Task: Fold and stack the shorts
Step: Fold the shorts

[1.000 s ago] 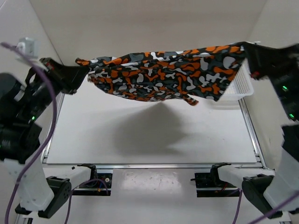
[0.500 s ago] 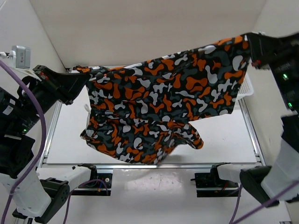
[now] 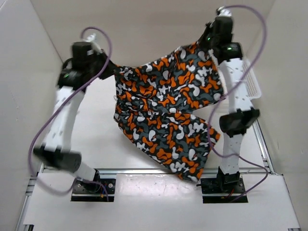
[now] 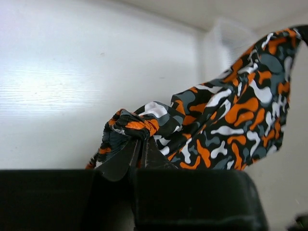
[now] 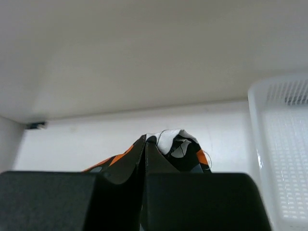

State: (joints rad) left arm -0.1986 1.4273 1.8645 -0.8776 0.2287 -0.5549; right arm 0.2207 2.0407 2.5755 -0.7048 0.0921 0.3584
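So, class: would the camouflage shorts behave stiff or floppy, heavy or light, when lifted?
Probably floppy: the shorts sag in folds between the left gripper and right gripper. Likely light: two small pinches of bunched cloth carry them. Their loose lower edge could well swing.

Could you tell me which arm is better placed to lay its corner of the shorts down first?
Probably left: the left fingers pinch the shorts over the table, clear of the basket beside the right fingers.
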